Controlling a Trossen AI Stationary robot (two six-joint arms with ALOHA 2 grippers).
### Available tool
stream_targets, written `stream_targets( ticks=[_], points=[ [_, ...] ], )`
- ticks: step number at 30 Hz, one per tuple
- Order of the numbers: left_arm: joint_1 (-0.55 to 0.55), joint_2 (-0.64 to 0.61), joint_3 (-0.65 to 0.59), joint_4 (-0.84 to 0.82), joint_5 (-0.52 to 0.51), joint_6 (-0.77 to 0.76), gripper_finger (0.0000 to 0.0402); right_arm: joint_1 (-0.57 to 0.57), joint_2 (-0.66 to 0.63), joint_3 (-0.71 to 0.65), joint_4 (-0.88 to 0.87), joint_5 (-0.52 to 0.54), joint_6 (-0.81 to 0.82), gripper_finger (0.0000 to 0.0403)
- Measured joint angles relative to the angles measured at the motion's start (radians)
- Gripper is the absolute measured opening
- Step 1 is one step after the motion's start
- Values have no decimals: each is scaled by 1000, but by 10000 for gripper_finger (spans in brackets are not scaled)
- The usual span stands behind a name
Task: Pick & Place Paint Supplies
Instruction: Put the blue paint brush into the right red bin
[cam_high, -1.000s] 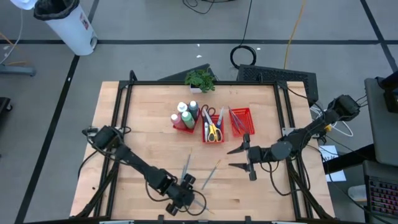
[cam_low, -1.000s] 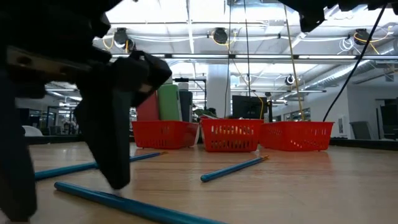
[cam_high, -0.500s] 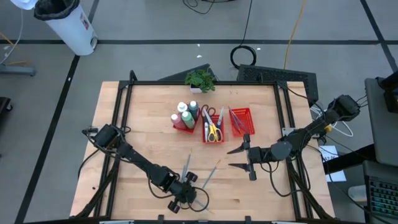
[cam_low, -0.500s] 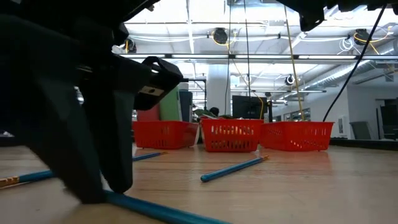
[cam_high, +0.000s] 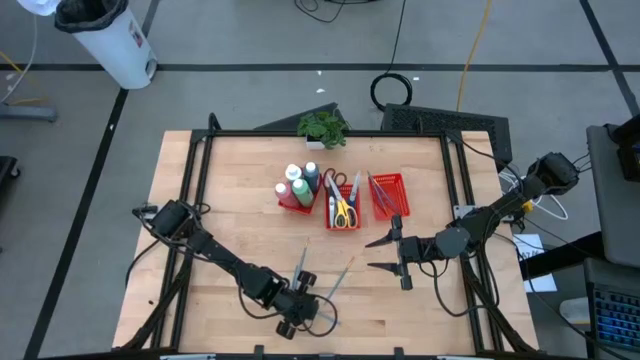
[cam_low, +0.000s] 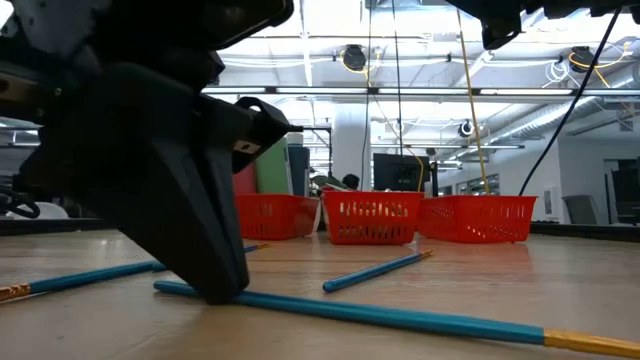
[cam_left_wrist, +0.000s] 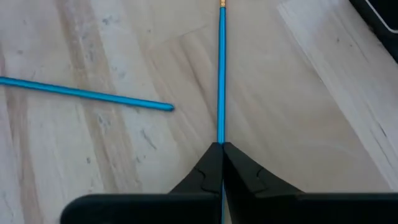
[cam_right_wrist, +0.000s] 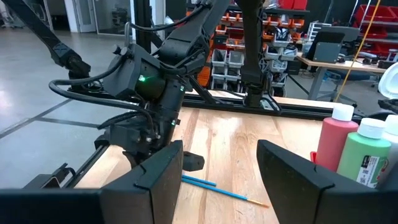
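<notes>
Four thin teal brushes lie on the wooden table (cam_high: 200, 200). My left gripper (cam_high: 302, 312) is down at the near edge, shut on the nearest brush (cam_low: 400, 318), which runs away from the fingers (cam_left_wrist: 219, 74). The other three brushes (cam_high: 300, 262) (cam_high: 338, 280) lie flat just beyond it. Farther off stand the red mesh trays (cam_high: 400, 182), which hold paint bottles (cam_high: 298, 182), scissors (cam_high: 342, 208) and more brushes (cam_high: 383, 195). My right gripper (cam_high: 383, 255) hangs open above the table, right of centre, level and apart from everything. My left gripper pinches the brush's handle (cam_left_wrist: 221, 138) between its two fingertips, close to the plain end; a short stub (cam_low: 170, 288) sticks out behind the fingers. The fingers slant down from above. The brush lies flat on the table, its gold ferrule (cam_low: 590, 345) far from the hold.
A small potted plant (cam_high: 321, 128) stands at the table's far edge behind the trays. A black frame (cam_high: 200, 140) rims the table. Bare wood spreads on the left half and along the near right.
My left gripper has sunk onto the nearest brush and shut on it. As the fingers closed, the brush swung round on the table; it now points away from the gripper and lies flat.
</notes>
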Motion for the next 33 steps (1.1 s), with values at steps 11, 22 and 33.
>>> stream_targets(
  ticks=[11,22,33],
  points=[
    [2,-121,-7,-84,-93,-57,1,0,-13,1,-4,8,-65,196],
    [9,-293,-2,-94,-299,-43,0,0,-31,2,-66,83,-94,196],
    [54,-377,-2,246,-349,167,0,3,-31,2,-88,129,-93,196]
  ],
)
